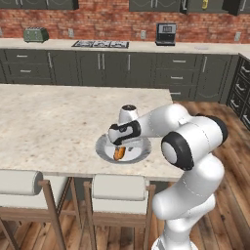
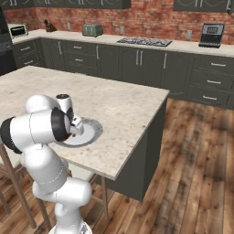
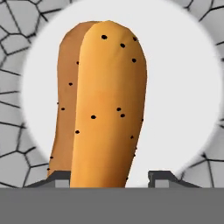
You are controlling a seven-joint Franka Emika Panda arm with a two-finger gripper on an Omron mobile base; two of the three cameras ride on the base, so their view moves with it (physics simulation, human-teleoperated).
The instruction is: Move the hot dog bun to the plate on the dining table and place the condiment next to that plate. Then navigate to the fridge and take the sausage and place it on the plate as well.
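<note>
The orange-tan hot dog bun [image 3: 103,100] lies on the white centre of the plate [image 3: 183,87], which has a grey ribbed rim. The plate [image 1: 141,152] sits near the front edge of the dining table [image 1: 49,122]. My gripper [image 1: 119,145] hangs straight down over the bun [image 1: 119,154]. In the hand view the two fingertips [image 3: 162,177] stand on either side of the bun's near end, with a gap on the right side, so the gripper [image 3: 109,178] is open. In the right base view my arm hides the left part of the plate [image 2: 93,130]. The sausage is out of view.
Two white-cushioned stools [image 1: 119,188] [image 1: 19,183] stand under the table's near edge. Behind runs a stone counter over dark cabinets with a toaster [image 1: 35,34], a cooktop [image 1: 100,44] and a coffee machine [image 1: 166,34]. Wood floor [image 2: 196,151] lies right of the table.
</note>
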